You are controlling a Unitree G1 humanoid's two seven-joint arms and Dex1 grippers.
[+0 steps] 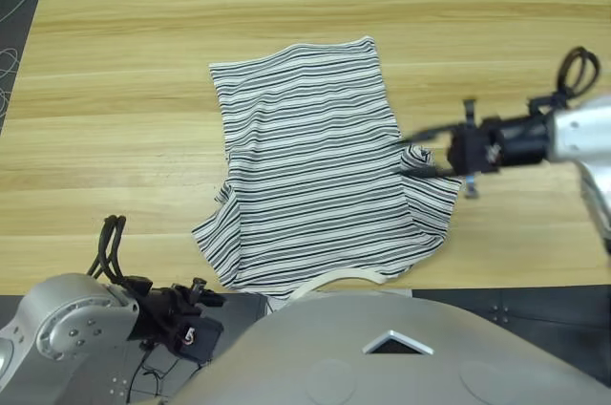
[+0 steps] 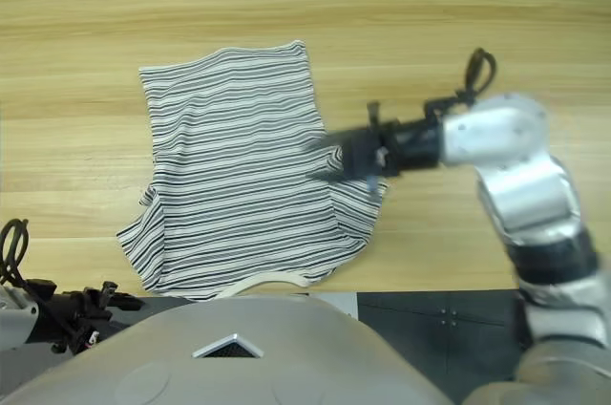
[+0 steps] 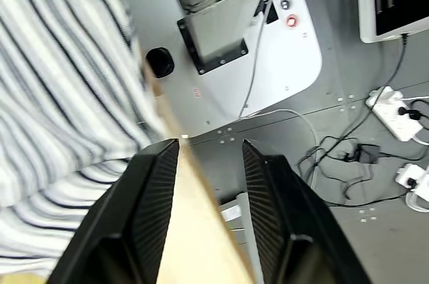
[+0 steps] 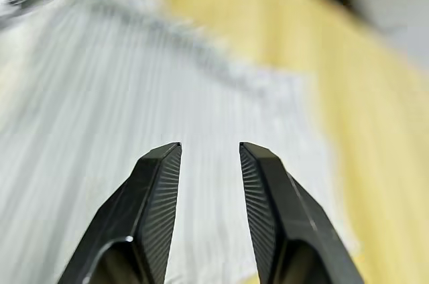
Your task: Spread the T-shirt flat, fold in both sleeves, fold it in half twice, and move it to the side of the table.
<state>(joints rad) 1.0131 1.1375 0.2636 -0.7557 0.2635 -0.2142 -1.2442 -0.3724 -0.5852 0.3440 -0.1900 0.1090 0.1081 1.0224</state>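
The striped T-shirt (image 1: 305, 166) lies on the tabletop (image 1: 115, 42) just under the right claw (image 1: 417, 153), whose fingers stand apart. The left claw (image 3: 211, 145), also apart, has the shirt's edge beside it.

The two head eyes are looking forward and down from above onto the wooden table (image 1: 286, 4), both taking in the striped T-shirt (image 1: 315, 166). The left wrist camera is peering past the table's near edge toward the floor (image 3: 335, 163). The right wrist camera is looking closely along the T-shirt.
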